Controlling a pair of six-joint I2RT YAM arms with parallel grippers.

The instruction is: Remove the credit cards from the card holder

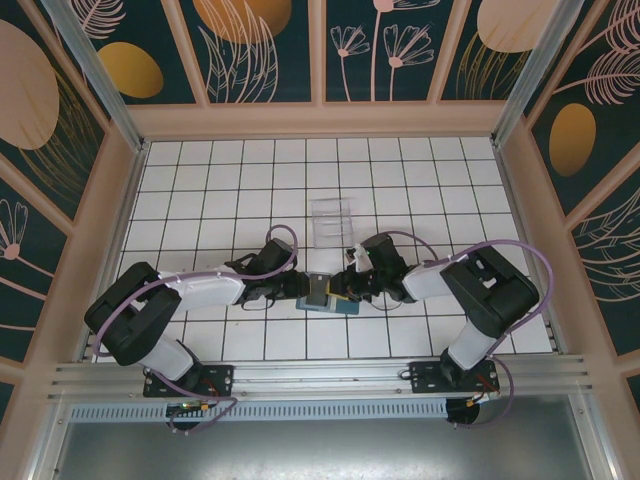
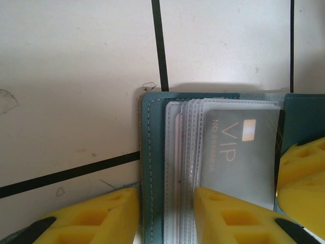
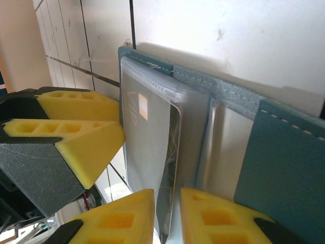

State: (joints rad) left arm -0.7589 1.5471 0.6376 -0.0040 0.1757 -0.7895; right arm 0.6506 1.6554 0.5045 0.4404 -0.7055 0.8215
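The teal card holder (image 1: 340, 306) lies open on the white tiles between my two grippers, its clear sleeves fanned out (image 2: 152, 152) (image 3: 284, 162). A dark grey credit card marked VIP (image 2: 238, 152) stands partly out of a sleeve. My right gripper (image 3: 167, 213) (image 1: 352, 284) is closing on this card's lower edge (image 3: 175, 152). My left gripper (image 2: 167, 213) (image 1: 310, 290) is shut on the holder's left cover and sleeve stack. The right gripper's yellow fingers (image 2: 304, 178) show at the right edge of the left wrist view. The pale card is hidden.
A clear plastic slotted stand (image 1: 333, 222) sits just behind the holder. Pink walls ring the tiled floor (image 1: 220, 190), and a metal rail (image 1: 320, 375) runs along its near edge. The left gripper's fingers (image 3: 76, 127) sit close to the left of the card.
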